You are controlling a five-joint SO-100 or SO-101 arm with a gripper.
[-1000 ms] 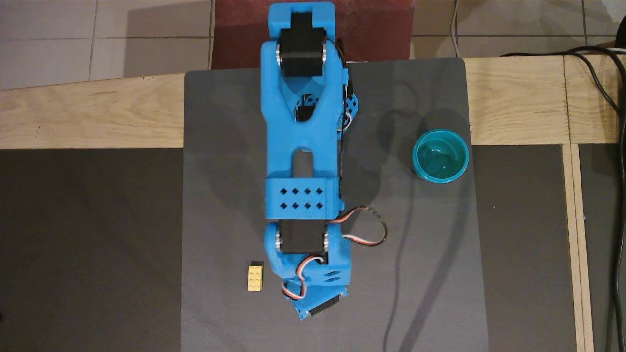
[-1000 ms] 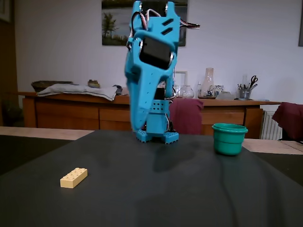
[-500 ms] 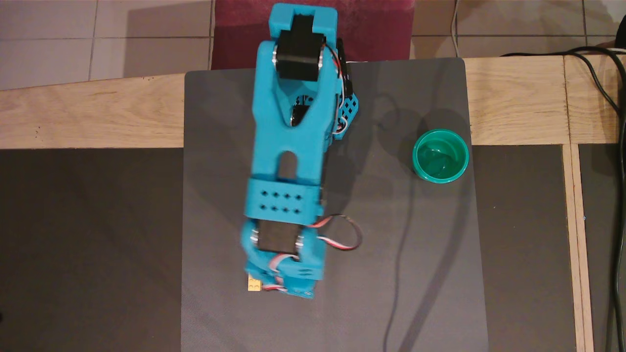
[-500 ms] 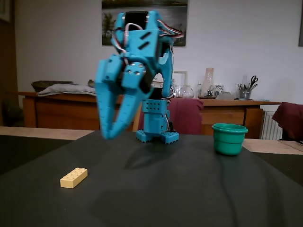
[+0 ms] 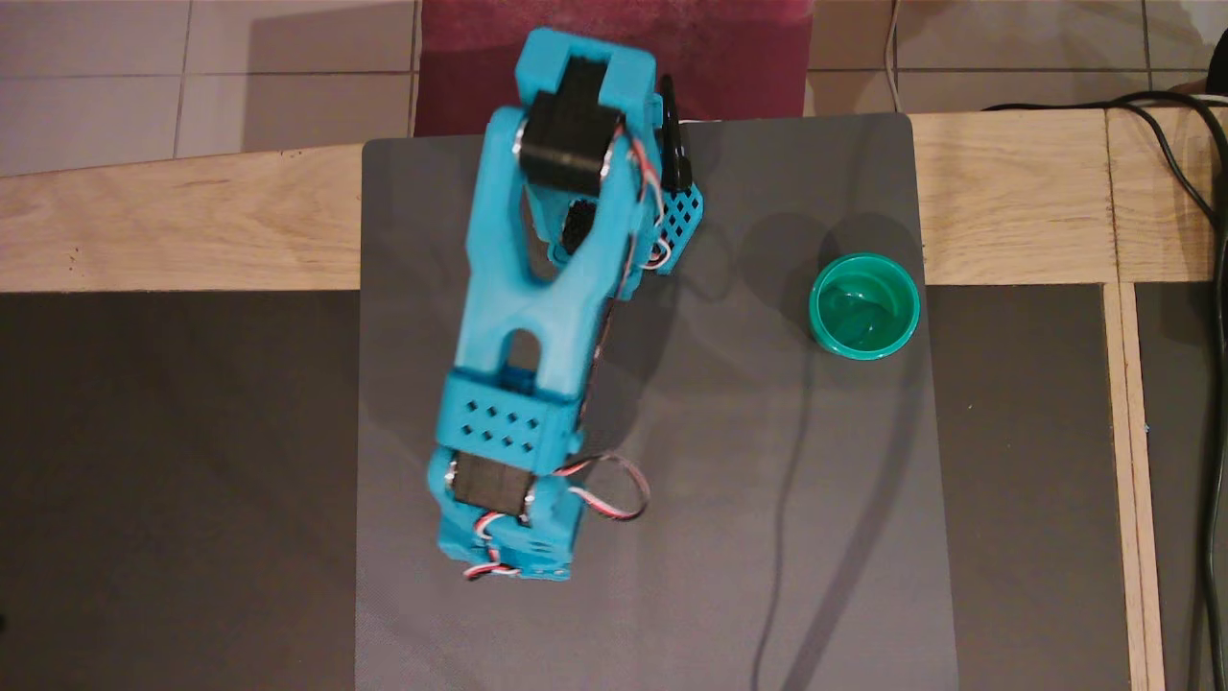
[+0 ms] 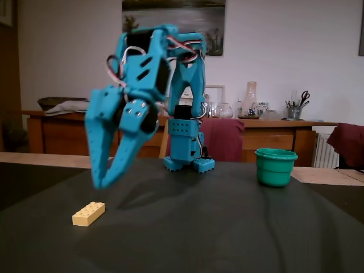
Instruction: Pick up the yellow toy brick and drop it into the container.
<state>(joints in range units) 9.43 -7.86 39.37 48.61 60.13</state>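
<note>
Overhead view: the blue 3D-printed plastic arm (image 5: 537,288) reaches from its base at the far edge of the dark grey rectangular mat (image 5: 815,537) toward the near side, angled slightly left. Its wrist housing covers the gripper and the small yellow rectangular plastic brick entirely, so neither can be made out here. The round teal-green plastic cup (image 5: 864,305) stands upright at the mat's right edge, well apart from the arm.

Fixed view: the arm is bent over, with the blue two-finger gripper (image 6: 104,181) pointing down and hanging in the air above the mat (image 6: 227,227). Its fingers converge and are shut at the tips, holding nothing. The yellow studded brick (image 6: 89,213) lies flat on the mat, below and slightly left of the fingertips, not touching them. The teal-green cup (image 6: 276,167) stands at the far right.
</note>
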